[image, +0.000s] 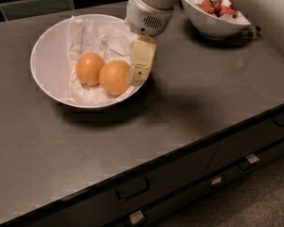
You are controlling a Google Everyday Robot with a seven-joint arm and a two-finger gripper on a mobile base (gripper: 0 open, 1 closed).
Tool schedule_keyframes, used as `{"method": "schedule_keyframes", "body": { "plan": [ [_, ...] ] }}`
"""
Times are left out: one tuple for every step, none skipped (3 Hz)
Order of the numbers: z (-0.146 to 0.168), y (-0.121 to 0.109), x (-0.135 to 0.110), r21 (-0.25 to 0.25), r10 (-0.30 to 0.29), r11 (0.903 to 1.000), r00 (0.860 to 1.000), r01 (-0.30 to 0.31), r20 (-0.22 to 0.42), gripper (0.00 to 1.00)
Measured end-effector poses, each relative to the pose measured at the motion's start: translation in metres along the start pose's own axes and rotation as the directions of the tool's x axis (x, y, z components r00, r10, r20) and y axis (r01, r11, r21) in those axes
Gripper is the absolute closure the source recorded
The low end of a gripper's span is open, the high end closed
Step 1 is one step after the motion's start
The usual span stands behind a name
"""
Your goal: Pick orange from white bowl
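The wide white bowl (47, 56), lined with crumpled white paper, sits on the dark counter at the left. Two near-identical oranges lie in it side by side, touching. The right orange (114, 77) looks marginally larger and paler. The left orange (90, 69) looks a little shinier. My gripper (139, 77) hangs down from the white arm over the bowl's right rim. It is right beside the right orange, and its tip is higher than that orange. Nothing is held in it.
A second white bowl (213, 27) with red berries stands at the back right. The dark counter (203, 103) ends in a front edge with drawers (132, 188) below. A dark tiled wall runs along the back.
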State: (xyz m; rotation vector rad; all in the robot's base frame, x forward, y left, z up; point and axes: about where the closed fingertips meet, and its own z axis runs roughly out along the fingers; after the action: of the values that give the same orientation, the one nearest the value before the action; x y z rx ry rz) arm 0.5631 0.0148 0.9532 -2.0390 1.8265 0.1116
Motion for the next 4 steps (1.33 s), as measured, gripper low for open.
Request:
{"method": "schedule_keyframes", "body": {
  "plan": [
    [0.019, 0.0, -0.023, -0.033, -0.01, 0.9994, 1.0, 0.011, 0.029, 0.12],
    [0.032, -0.001, -0.037, -0.05, -0.011, 0.9987, 0.999, 0.013, 0.035, 0.12],
    [0.042, -0.004, -0.033, -0.057, 0.024, 0.9981, 0.999, -0.022, 0.033, 0.18],
    [0.05, -0.007, -0.024, -0.052, 0.069, 0.9964, 0.997, -0.067, 0.023, 0.17]
  ]
}}
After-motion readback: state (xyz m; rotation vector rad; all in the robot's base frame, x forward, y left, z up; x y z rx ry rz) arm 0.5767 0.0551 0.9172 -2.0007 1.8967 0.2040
